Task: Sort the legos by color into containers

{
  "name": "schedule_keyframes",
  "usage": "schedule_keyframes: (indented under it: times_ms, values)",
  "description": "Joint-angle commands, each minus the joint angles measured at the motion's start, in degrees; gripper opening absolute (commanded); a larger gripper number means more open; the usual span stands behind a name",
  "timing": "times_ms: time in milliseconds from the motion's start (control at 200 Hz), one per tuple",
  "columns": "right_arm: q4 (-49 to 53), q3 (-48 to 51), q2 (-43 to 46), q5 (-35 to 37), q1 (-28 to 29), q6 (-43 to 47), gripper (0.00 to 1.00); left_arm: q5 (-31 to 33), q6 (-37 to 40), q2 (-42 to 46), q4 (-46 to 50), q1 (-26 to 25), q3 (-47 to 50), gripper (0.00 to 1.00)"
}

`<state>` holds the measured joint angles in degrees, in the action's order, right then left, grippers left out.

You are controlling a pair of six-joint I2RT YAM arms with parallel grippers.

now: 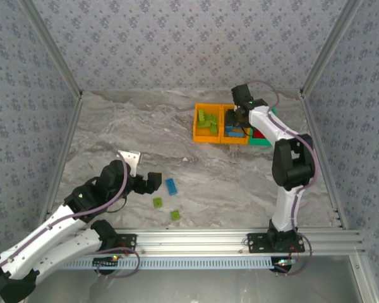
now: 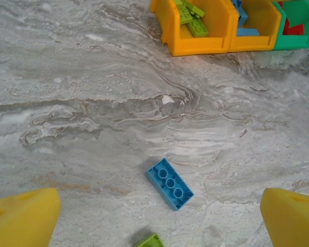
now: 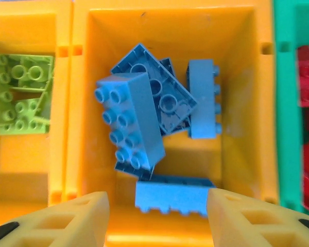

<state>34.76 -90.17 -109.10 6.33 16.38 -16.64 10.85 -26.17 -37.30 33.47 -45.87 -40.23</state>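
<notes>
Your left claw (image 2: 159, 220) is spread wide and holds nothing. It hangs well above the bench (image 2: 82, 103), and a loose light blue brick (image 2: 170, 183) lies flat, studs up, just beyond its fingertips. Seen from above, two lime green bricks (image 1: 157, 202) (image 1: 175, 215) lie near that blue one, on the side towards the arm bases.

The three containers stand touching in a row at the far right of the bench. The left orange bin (image 1: 196, 126) holds lime green pieces, the middle orange bin (image 3: 237, 77) holds a pile of light blue ones, and the green bin (image 3: 280, 103) holds red ones.

Your right claw (image 3: 157, 206) is over the middle orange bin with its fingers parted. A light blue oblong brick (image 3: 172, 195) lies in the bin, clear of the left finger. You cannot tell whether it touches the right one.
</notes>
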Motion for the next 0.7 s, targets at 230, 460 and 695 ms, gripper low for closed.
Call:
schedule_keyframes:
  times_ms: [230,460,695]
  values:
    - [-0.06,23.62,27.16,-4.83,24.71,-4.62,0.63,-13.91,15.11,2.66,10.14,1.05,-6.17,0.99]
    - [-6.86,22.84,17.9,-5.6,41.33,-15.89,0.73,-15.27,8.1,3.55,13.39,0.92,-6.72,0.99]
    - [-7.7,16.82,3.66,0.83,46.72,-18.95,0.82,-10.89,-4.4,0.39,21.63,0.95,-9.0,0.99]
